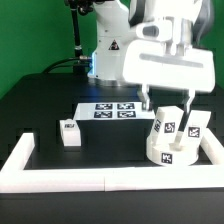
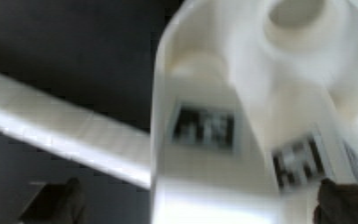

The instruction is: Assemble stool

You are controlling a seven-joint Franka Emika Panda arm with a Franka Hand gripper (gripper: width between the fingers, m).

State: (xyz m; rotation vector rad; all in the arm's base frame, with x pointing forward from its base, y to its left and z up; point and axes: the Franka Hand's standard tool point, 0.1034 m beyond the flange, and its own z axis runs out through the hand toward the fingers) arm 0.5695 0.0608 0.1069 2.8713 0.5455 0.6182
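The stool's round white seat (image 1: 170, 150) lies at the exterior view's right, with two tagged leg blocks (image 1: 165, 126) (image 1: 195, 122) standing up from it. A third leg block (image 1: 69, 134) lies loose to the left. My gripper (image 1: 168, 103) hangs just above the two standing legs, open, with its dark fingers (image 1: 146, 100) spread wide. In the blurred wrist view a white leg (image 2: 220, 120) fills the middle, the dark fingertips (image 2: 51, 202) stand far out on either side of it, and my gripper (image 2: 208, 208) holds nothing.
The marker board (image 1: 112, 110) lies flat behind the parts. A long white border wall (image 1: 100, 178) runs along the front and turns up both sides (image 1: 20, 155). The robot base (image 1: 105, 50) stands at the back.
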